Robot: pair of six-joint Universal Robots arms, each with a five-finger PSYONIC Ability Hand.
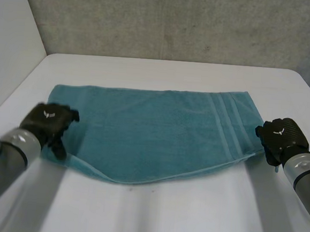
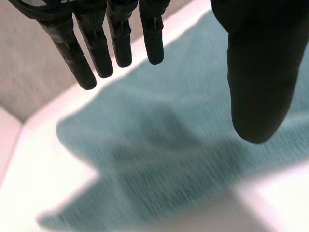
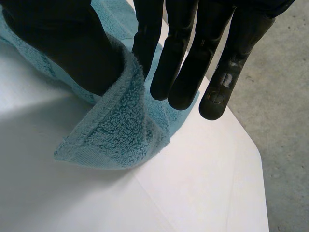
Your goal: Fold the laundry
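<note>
Starting at the left, the left hand (image 1: 48, 121) hangs over the near left corner of the towel (image 1: 153, 132). Its fingers (image 2: 120, 43) are straight and stand apart from the thumb. Nothing lies between them, so this hand is released, with the cloth under its palm.

The towel lies on the surface (image 1: 152, 223) with its long axis running across from one hand to the other. Its far edge is straight, and its near edge bows toward the robot.

At the right, the right hand (image 1: 281, 138) is at the near right corner. Its wrist view shows that corner (image 3: 116, 135) bunched and pinched between thumb and fingers, so this hand is grasping the towel.

Judgement: the next fold needs both near corners held. The near left corner lies back under the left hand's wrist, so that hand is the nearer one. It needs to move back to the corner, then descend and close.
</note>
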